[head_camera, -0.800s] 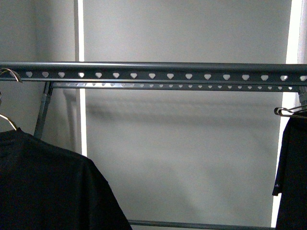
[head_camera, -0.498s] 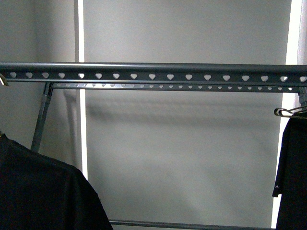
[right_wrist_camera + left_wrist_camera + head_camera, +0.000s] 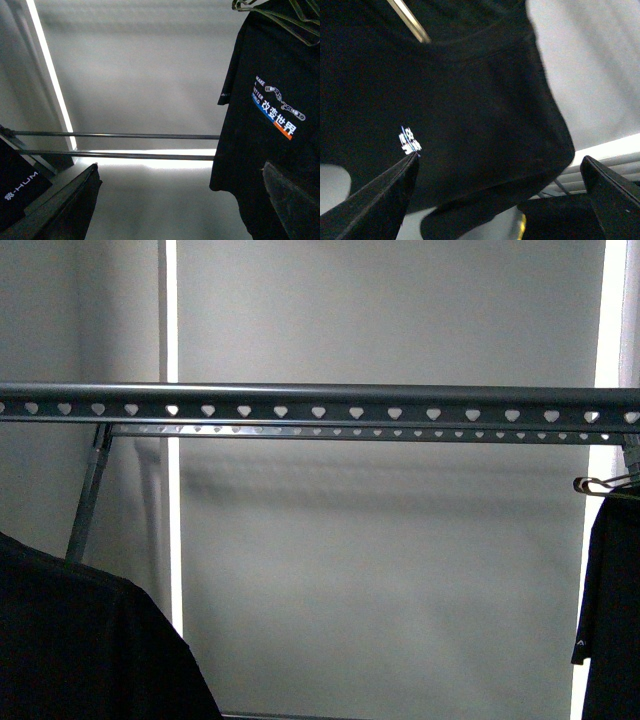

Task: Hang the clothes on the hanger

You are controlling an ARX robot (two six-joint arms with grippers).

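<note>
Claws are being held spread, nothing pinched: the right claw (image 3: 180,166) and the left claw (image 3: 500,157). Trouble is likeliest on the right, where the printed T-shirt (image 3: 260,150) is being carried by a thin wire hanger (image 3: 280,15). A finger snagging its hem could be pulling it off the rack (image 3: 320,400). In the front view the shirt is being shown at 3 o'clock, below the rail's end. It is hanging just ahead of the right claw; contact cannot be told. A second black garment (image 3: 80,640) is being shown at 8 o'clock.
</note>
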